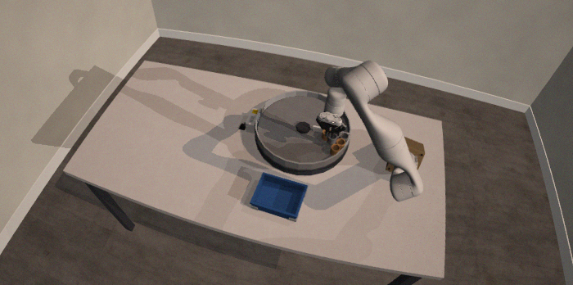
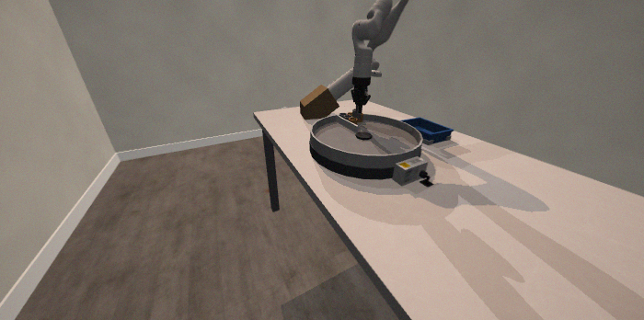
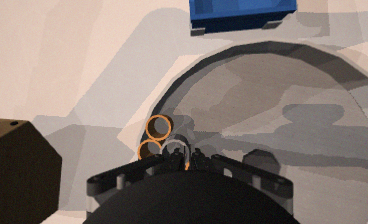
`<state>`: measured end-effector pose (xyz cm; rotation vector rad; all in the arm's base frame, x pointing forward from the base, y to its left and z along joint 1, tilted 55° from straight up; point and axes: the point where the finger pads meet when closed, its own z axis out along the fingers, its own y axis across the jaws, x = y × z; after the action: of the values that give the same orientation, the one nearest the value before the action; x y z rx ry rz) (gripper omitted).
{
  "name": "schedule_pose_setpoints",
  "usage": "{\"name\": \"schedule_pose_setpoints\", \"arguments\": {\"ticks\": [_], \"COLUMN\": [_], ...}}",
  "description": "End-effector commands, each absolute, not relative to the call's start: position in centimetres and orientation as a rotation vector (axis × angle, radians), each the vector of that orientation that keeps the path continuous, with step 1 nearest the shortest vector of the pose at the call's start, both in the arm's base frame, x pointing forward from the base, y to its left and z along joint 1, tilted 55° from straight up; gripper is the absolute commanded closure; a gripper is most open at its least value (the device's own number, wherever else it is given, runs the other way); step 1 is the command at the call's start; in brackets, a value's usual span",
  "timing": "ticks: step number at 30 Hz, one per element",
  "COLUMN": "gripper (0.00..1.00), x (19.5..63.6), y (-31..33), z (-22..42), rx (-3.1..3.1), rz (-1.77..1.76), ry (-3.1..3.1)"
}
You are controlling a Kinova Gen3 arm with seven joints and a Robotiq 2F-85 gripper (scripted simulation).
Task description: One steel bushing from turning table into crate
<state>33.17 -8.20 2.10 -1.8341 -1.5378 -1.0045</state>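
Note:
My gripper point(image 1: 330, 132) point(image 2: 359, 111) point(image 3: 187, 151) points down at the right side of the turning table point(image 1: 286, 158) point(image 2: 368, 157) point(image 3: 270, 46). It is shut on the wall of a steel bushing point(image 1: 332, 139) point(image 3: 164, 150), a grey upright ring. One finger is inside the ring and one outside. How high the ring stands off the surface is not clear. A copper-coloured bushing point(image 1: 344, 136) stands close by. The blue crate point(image 1: 274, 209) point(image 2: 441, 135) point(image 3: 235, 23) is on the table in front of the turning table.
Copper-coloured bushings point(image 1: 336, 149) point(image 3: 158, 115) stand close around the held one; one more shows partly beside the fingers. The turntable has a raised rim, a thin bar and a dark hub point(image 1: 303, 127) point(image 2: 363, 135). A brown block point(image 1: 414, 148) point(image 2: 320, 104) point(image 3: 22, 165) is by the arm base.

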Motion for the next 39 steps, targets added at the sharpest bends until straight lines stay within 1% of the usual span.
{"name": "schedule_pose_setpoints", "arguments": {"ticks": [1, 39], "gripper": [1.0, 1.0], "x": [33.2, 32.9], "y": [-8.5, -9.7], "z": [2.2, 3.1], "rx": [-1.841, -1.84], "rz": [-1.006, -1.006], "ry": [-1.54, -1.54]}}
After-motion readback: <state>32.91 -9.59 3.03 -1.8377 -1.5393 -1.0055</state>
